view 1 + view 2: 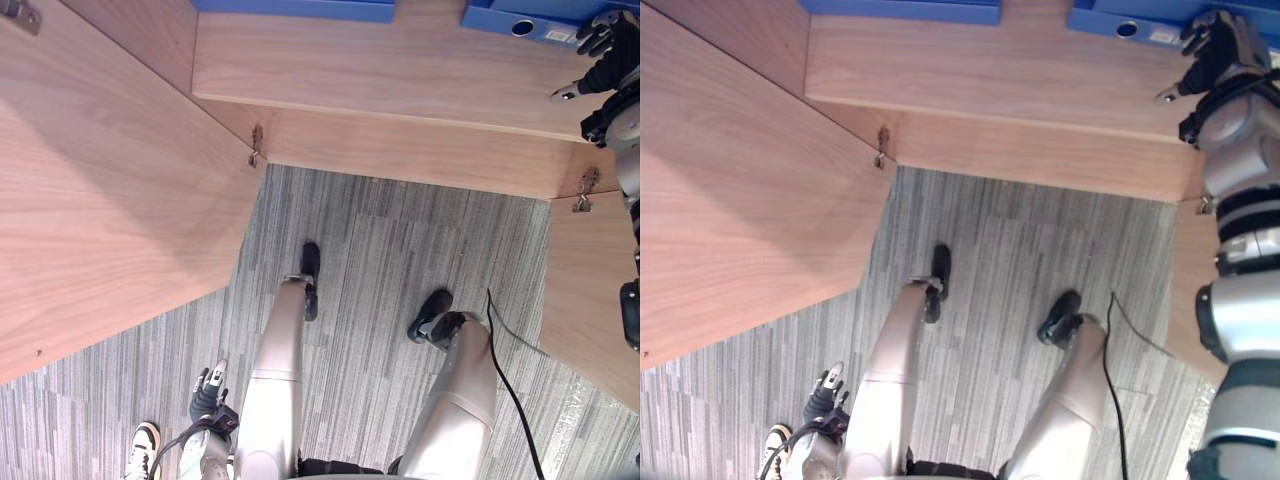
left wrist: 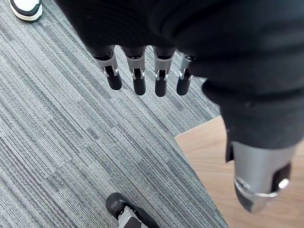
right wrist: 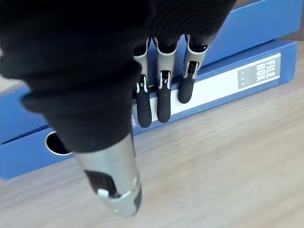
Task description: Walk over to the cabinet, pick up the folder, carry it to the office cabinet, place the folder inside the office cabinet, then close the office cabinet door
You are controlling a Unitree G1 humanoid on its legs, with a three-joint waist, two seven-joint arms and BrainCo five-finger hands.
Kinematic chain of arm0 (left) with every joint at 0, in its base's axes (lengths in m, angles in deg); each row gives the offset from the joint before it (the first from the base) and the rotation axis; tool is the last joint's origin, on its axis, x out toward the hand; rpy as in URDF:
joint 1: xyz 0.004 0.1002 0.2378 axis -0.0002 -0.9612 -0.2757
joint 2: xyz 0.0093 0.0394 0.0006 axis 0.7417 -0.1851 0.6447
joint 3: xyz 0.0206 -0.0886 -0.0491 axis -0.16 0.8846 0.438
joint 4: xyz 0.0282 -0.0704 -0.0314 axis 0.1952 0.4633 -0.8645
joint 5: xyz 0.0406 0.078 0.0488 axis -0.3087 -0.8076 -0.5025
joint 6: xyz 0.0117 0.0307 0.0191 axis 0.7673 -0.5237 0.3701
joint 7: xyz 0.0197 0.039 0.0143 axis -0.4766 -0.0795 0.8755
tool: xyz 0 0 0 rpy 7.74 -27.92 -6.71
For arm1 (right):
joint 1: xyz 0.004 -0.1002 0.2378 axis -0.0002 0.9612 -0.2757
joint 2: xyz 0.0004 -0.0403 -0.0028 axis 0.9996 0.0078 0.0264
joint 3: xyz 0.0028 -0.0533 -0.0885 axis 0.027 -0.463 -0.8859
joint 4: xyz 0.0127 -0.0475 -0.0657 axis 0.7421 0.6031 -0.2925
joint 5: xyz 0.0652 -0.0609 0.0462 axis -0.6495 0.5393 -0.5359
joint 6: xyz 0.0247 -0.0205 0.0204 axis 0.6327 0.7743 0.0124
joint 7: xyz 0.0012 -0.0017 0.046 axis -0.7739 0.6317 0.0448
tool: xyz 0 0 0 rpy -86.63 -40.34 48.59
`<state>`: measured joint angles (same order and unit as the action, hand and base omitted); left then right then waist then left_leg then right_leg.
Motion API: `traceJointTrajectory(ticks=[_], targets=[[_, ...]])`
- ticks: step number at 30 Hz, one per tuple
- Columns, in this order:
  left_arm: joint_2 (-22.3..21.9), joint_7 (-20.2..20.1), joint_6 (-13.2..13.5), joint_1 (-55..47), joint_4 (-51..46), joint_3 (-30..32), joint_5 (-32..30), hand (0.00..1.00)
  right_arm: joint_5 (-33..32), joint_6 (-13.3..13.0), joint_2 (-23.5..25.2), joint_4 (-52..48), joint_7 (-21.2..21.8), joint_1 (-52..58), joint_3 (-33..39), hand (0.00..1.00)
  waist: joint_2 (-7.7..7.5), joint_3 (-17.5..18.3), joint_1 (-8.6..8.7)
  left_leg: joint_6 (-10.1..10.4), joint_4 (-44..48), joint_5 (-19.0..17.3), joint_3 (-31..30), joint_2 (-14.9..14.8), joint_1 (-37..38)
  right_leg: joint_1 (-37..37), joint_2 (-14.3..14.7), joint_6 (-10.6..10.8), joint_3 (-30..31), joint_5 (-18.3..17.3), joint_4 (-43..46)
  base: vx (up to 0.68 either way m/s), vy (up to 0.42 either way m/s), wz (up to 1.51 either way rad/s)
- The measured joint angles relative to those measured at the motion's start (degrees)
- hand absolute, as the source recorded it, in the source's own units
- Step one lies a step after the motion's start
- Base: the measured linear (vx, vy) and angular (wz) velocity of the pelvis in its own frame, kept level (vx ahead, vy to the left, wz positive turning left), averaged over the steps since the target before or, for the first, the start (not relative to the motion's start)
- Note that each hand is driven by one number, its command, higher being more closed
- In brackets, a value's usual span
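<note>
Pale wooden cabinet shelf [image 1: 400,70] carried a flat blue folder [image 3: 228,80]; right robot hand [image 3: 163,97] hovered over its spine, fingers straight, empty. Likely nudge into place: push against spine.

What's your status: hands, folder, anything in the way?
Left hand open, hanging over carpet. Right hand open, fingers over the blue folder lying on the cabinet shelf. Doors open; person's shoe beside left hand.

An office: blue box files [image 3: 228,80] on a wooden cabinet shelf [image 1: 400,70], grey carpet tiles [image 1: 390,260] underfoot.
</note>
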<state>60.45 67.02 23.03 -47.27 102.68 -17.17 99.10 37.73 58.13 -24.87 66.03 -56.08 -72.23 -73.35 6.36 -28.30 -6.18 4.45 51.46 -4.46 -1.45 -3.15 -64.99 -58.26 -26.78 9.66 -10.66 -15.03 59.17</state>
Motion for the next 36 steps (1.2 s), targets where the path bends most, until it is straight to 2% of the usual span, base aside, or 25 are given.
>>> traceJointTrajectory(ticks=[6, 10, 12, 19, 21, 24, 28, 31, 33, 36], targets=[[0.0, 0.0, -0.1, 0.1, 0.1, 0.0, 0.0, 0.00, -2.1, -0.1, 3.5, -1.6, 0.3, 4.0, 2.0, 0.00, -0.01, 0.0, 0.15, 0.0, -0.3, -0.5, 0.1, -0.7, 2.2, 2.4, 0.8, 0.0, -0.2, 0.0, -1.2, 0.08, -0.011, -0.06], [-0.2, 0.0, -0.4, 0.0, 0.5, 0.0, 0.0, 0.00, -2.2, -0.1, 6.3, -2.2, 2.0, 6.5, 2.0, 0.00, -0.04, 0.0, 0.11, 0.0, -2.2, -0.5, 0.1, -2.0, 5.3, 6.3, 2.3, -1.9, -1.7, 1.4, -4.8, 0.07, 0.018, -0.12], [-0.1, 0.0, -0.4, 0.0, 0.7, 0.0, 0.0, 0.00, -2.2, -0.1, 6.8, -2.4, 2.3, 7.0, 2.0, 0.00, -0.08, 0.1, -0.03, -0.1, -3.4, -0.5, 0.4, -2.0, 7.3, 8.2, 2.6, -2.0, -1.8, 1.5, -5.9, 0.06, 0.010, -0.02], [-0.1, 0.0, -0.4, -0.2, 1.4, 0.0, 0.0, 0.00, -2.1, -0.2, 8.9, -2.7, 2.3, 7.0, 4.4, 0.00, -0.29, 0.2, 0.01, -0.4, -6.4, 0.2, 0.7, -2.6, 10.3, 11.4, 3.7, -2.2, -3.0, 2.9, -9.9, 0.06, 0.026, -0.04], [0.1, 0.0, -0.4, -0.2, 2.0, 0.0, 0.0, 0.00, -2.0, -0.1, 9.3, -2.8, 1.6, 6.8, 4.4, 0.00, -0.99, 0.5, -0.05, -0.4, -7.1, 0.2, 0.9, -2.8, 10.8, 11.9, 3.9, -2.3, -3.1, 3.0, -10.4, 0.06, 0.031, -0.04], [0.2, 0.0, -0.4, -0.3, 2.3, 0.0, 0.0, 0.00, -1.9, 0.1, 10.8, -2.8, 0.5, 6.7, 6.2, 0.00, -1.07, 0.5, -0.05, -0.3, -7.5, 0.1, 0.9, -3.3, 12.0, 13.2, 4.5, -2.4, -3.4, 3.2, -11.4, 0.03, 0.021, -0.06], [0.4, 0.1, -0.3, -0.7, 2.6, 0.0, 0.0, 0.00, 0.1, 1.1, 13.4, -7.0, -1.8, 6.4, 6.6, 0.00, -1.21, 0.6, 0.32, -0.2, -8.5, 0.2, 1.0, -3.8, 12.5, 13.5, 4.9, -2.7, -3.4, 3.4, -12.4, 0.01, 0.030, -0.07], [0.7, 0.2, -0.3, -0.7, 3.0, 0.0, 0.0, 0.00, 0.3, 1.5, 16.7, -14.1, -3.6, 7.1, 6.5, 0.00, -1.26, 0.6, 0.55, -0.1, -8.8, 0.2, 1.1, -4.2, 12.5, 13.5, 5.6, -2.8, -3.4, 3.5, -12.9, 0.01, 0.024, -0.05], [1.0, 0.2, -0.3, -0.7, 3.6, -0.1, 0.0, 0.00, -0.1, 1.3, 19.5, -18.1, -4.1, 7.9, 6.3, 0.00, -1.69, 0.9, 0.44, 0.0, -9.2, 0.2, 1.2, -4.2, 12.8, 13.5, 5.7, -2.8, -3.4, 3.5, -13.2, 0.02, 0.014, -0.04], [1.4, 0.3, -0.3, -0.6, 5.4, -0.5, 0.0, 0.00, -5.7, -1.1, 23.4, -22.8, -3.9, 10.1, 4.9, 0.00, -2.31, 1.2, 0.11, 0.1, -9.8, 0.1, 1.2, -4.5, 13.0, 13.8, 6.3, -2.7, -3.4, 3.7, -14.0, 0.03, 0.030, -0.04]])
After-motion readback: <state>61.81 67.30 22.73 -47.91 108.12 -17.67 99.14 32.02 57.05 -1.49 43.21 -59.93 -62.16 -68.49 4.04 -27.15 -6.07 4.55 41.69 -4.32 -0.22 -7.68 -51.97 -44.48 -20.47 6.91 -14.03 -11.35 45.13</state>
